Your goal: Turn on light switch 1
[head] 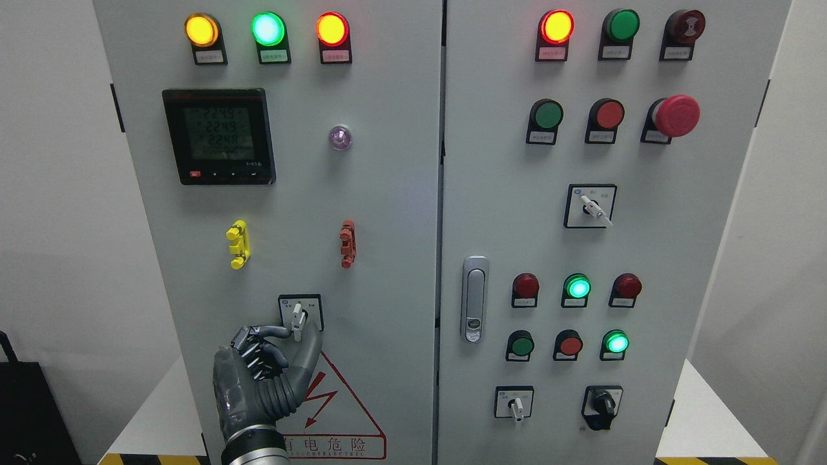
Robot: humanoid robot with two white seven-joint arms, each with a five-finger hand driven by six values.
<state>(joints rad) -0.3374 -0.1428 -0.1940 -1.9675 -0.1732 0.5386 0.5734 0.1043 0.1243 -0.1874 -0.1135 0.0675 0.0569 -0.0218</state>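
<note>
My left hand (268, 361) comes up from the bottom edge, left of the middle, and sits at the rotary switch (298, 316) in the lower middle of the left cabinet door (387, 258), just above the red warning triangle (342, 400). I take this selector to be light switch 1, though its small label is too fine for me to read. The switch's white lever stands about upright in its black-framed plate. My index finger (274, 332) reaches across from the left and touches the lever near its lower end, my thumb (310, 355) rises on the right just under it, and the other fingers are curled in toward the palm. So my hand is pinched together around the lever, more a two-finger nip than a full clasp; whether the thumb truly presses on it I cannot tell. My right hand does not show anywhere. I judge I am at the grasping step, with the turning itself not yet done. The next move calls for a firm nip on the lever and a twist of the wrist to swing it to one of its marked sides, keeping the fingertips from slipping off so small a handle.
</note>
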